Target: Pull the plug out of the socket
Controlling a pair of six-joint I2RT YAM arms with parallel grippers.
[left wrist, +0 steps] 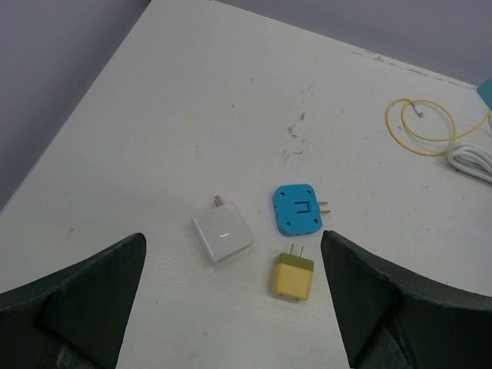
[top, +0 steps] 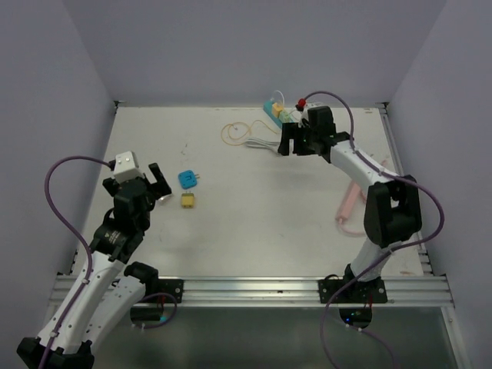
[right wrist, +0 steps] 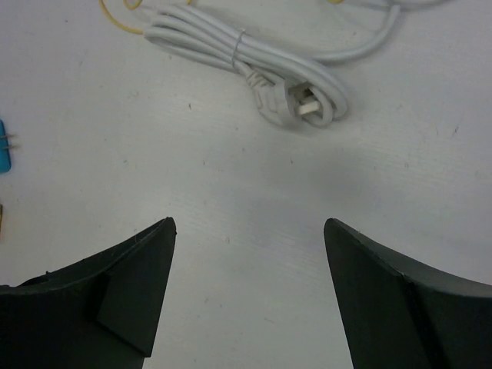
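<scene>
table [top: 254, 231]: white, grey walls on three sides.
power strip [top: 273, 110]: teal, at the far edge of the table, right of centre. Seen in the top view, just a corner in the left wrist view.
plug [top: 287, 115]: pale yellowish block on the right end of the power strip. Looks seated in it, too small to be sure.
red bit [top: 301, 101]: on the right gripper, at the end of its purple cable. Can't tell what it is.
right gripper [right wrist: 248, 224]: on the near side of the power strip, just beside the plug, no contact visible. Jaws apart, only bare table between the fingers, nothing held.
white cord [right wrist: 231, 46]: bundled with a tie, flat on the table ahead of the right gripper.
cord end [right wrist: 304, 108]: white, pronged, loose on the table, touching its own cord.
yellow cable [top: 234, 132]: thin loop just left of the white cord.
left gripper [left wrist: 232, 237]: near-left part of the table, raised above it. Jaws spread wide, empty.
white adapter [left wrist: 223, 238]: loose on the table under the left gripper, prongs pointing away from the camera.
blue adapter [left wrist: 297, 210]: flat on the table, near the white adapter, prongs to the right in the wrist view.
yellow adapter [left wrist: 292, 277]: just beside the blue adapter, prongs pointing toward it.
pink object [top: 350, 204]: long, on the right side of the table, partly hidden by the right arm.
</scene>
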